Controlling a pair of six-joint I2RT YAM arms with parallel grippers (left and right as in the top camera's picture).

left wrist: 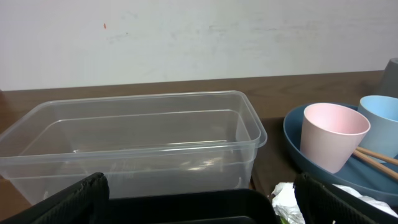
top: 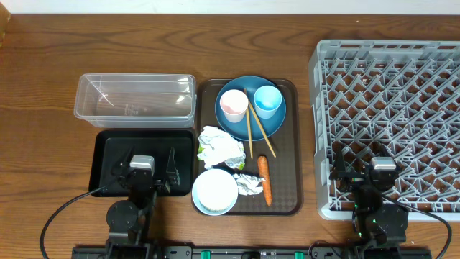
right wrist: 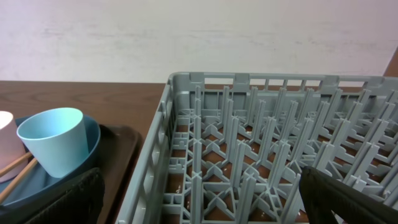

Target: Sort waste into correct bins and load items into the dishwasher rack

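Note:
My left gripper [top: 144,160] [left wrist: 202,210] hangs open over the shallow black bin [top: 108,144] [left wrist: 186,202], facing the clear tub [top: 136,97] [left wrist: 130,143], which holds nothing. My right gripper [top: 381,162] [right wrist: 208,206] is open above the near left corner of the grey dishwasher rack [top: 388,108] [right wrist: 261,155]. The blue plate [top: 277,119] carries a pink cup [top: 233,106] [left wrist: 333,134], a light blue cup [top: 267,101] [right wrist: 56,140] and two chopsticks [top: 253,131]. Below lie a paper wad with a green wrapper [top: 221,147], a smaller wad [top: 249,184], a carrot [top: 264,178] and a white bowl [top: 215,191].
All the dishes and waste rest on a brown serving tray [top: 287,158] between the bins and the rack. Bare wooden table [top: 43,86] lies left of the tub and along the far edge.

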